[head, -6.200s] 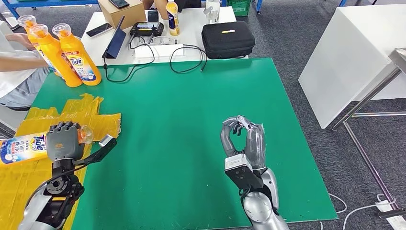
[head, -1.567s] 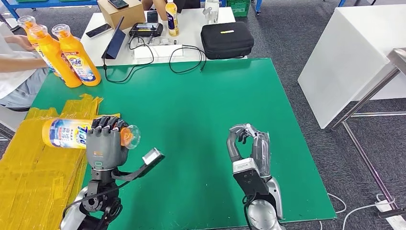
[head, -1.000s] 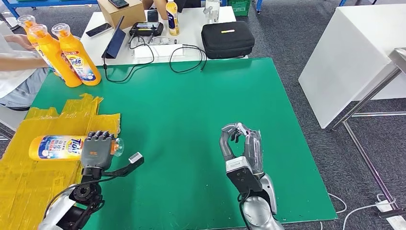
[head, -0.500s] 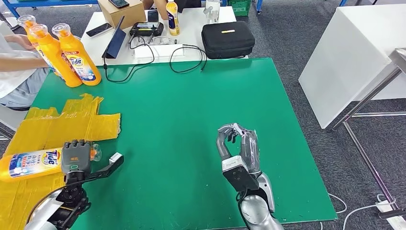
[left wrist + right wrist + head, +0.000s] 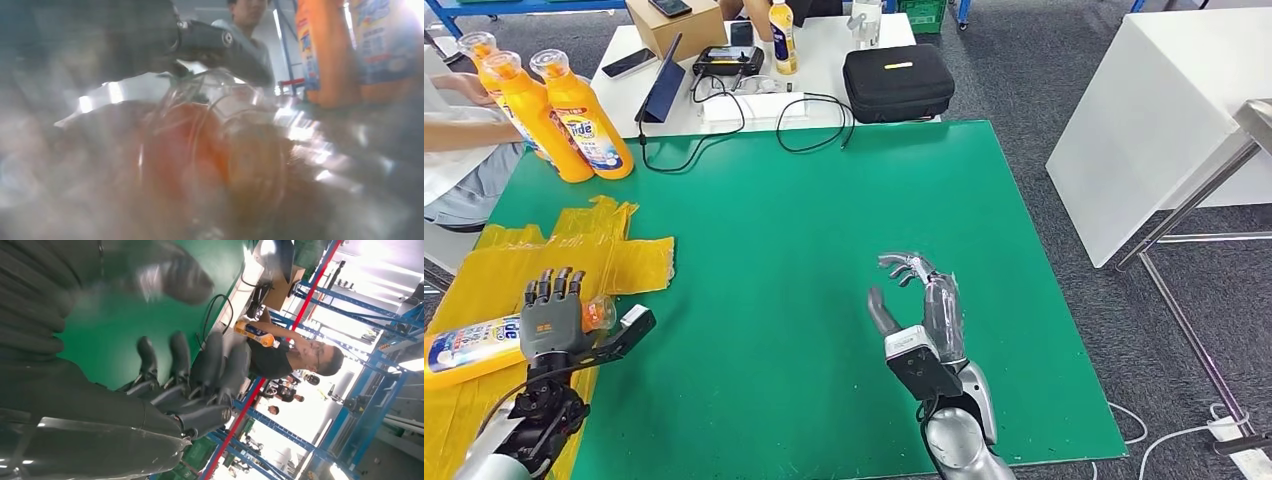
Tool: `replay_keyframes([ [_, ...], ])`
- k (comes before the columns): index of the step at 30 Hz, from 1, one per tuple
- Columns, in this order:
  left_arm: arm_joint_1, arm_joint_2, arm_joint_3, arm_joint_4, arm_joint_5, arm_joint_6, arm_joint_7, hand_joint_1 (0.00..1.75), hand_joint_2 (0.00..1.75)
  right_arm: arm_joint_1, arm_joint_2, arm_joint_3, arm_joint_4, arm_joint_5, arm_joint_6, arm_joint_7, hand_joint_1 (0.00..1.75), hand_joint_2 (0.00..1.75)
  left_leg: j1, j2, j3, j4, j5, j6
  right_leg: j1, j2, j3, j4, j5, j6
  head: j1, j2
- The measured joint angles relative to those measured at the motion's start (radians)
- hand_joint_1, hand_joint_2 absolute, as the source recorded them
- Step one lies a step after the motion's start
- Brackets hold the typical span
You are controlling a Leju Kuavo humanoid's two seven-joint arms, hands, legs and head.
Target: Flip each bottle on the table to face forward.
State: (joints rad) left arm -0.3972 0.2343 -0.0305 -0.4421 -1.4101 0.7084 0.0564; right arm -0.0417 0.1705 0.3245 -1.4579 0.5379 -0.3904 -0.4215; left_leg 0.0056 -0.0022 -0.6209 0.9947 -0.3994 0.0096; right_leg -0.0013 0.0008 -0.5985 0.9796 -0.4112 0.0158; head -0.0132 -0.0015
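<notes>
An orange plastic soap bottle with a white and blue label (image 5: 469,345) lies on its side on the crinkly yellow sheet (image 5: 509,262) at the near left of the green table mat (image 5: 824,220). The left hand (image 5: 551,318) rests at its neck, fingers straight and spread, gripping nothing. The right hand (image 5: 914,300) hangs over the mat, fingers apart, holding nothing. Three more orange bottles (image 5: 574,115) stand upright at the far left corner.

On the green tabletop (image 5: 824,230), the left hand (image 5: 549,320) lies over the neck of an orange bottle (image 5: 469,345) lying on its side on the yellow sheet (image 5: 494,270) — its fingers straight and spread, not wrapped round it. The right hand (image 5: 914,300) stands upright over bare green, fingers apart, holding nothing. Three more orange bottles (image 5: 574,120) stand upright at the far left corner, beside a person's arm (image 5: 464,125). Beyond lies a white table (image 5: 824,40) with a black case (image 5: 899,82).
</notes>
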Motion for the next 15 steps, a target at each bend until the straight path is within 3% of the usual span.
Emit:
replay_keyframes([
  [7,0.012,-0.038,0.104,-0.03,0.003,0.0,-0.091,0.0,1.75,0.0,0.0,0.004,0.003,0.0,0.0,0.0,0.0,1.75,0.0,0.0,0.0,0.0,0.0,0.0,0.0,0.0,0.0,0.0,0.0,0.0,0.0,0.0],
  [15,0.051,-0.133,0.277,-0.13,0.075,-0.001,-0.353,0.0,1.75,0.0,0.001,0.005,0.006,-0.002,0.0,0.0,0.0,1.75,-0.001,-0.001,-0.001,0.0,0.0,0.0,0.0,0.0,0.0,0.0,0.0,0.0,0.0,0.0],
])
